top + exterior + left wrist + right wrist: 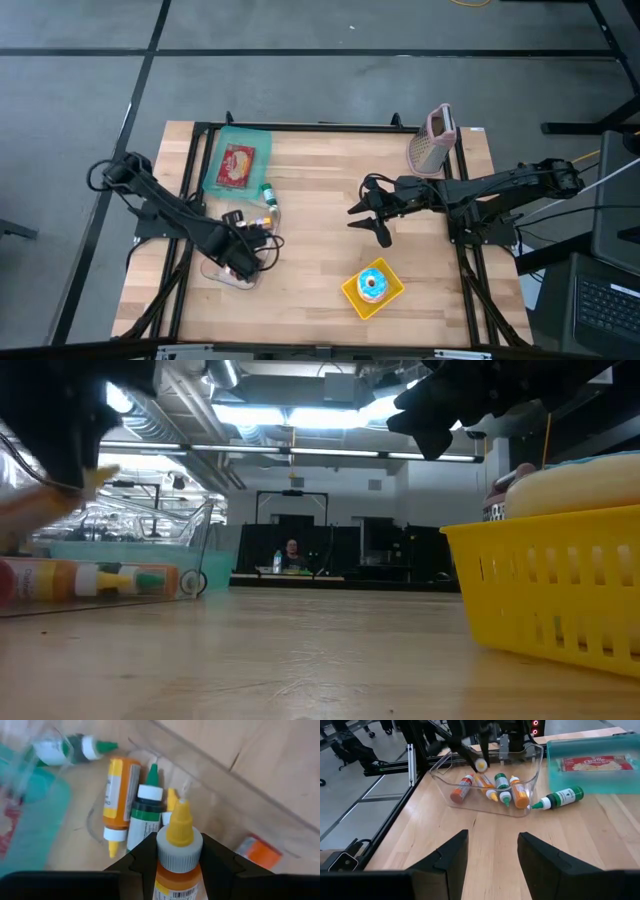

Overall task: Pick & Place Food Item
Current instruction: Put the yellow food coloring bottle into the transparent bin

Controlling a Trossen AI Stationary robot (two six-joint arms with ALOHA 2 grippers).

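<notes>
Overhead: left hand (238, 262) hangs above a clear bin (232, 272) at the counter's (310, 250) near-left corner; right hand (368, 218) hovers mid-counter, fingers spread and empty. Left wrist view: fingers (140, 862) pinch a yellow-capped orange sauce bottle (178, 855) over other bottles. Right wrist view: a green bottle (561, 798) lies outside the bin.

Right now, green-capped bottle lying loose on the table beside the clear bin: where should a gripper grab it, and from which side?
Probably grip the green-capped bottle across its round body, mid-length, coming from straight above. It lies on its side on the table, just outside the clear bin, its tip nearly at the bin's wall. Set the fingers across the long axis, clear of the narrow tapered cap. The idle right gripper stands open, facing it.
</notes>
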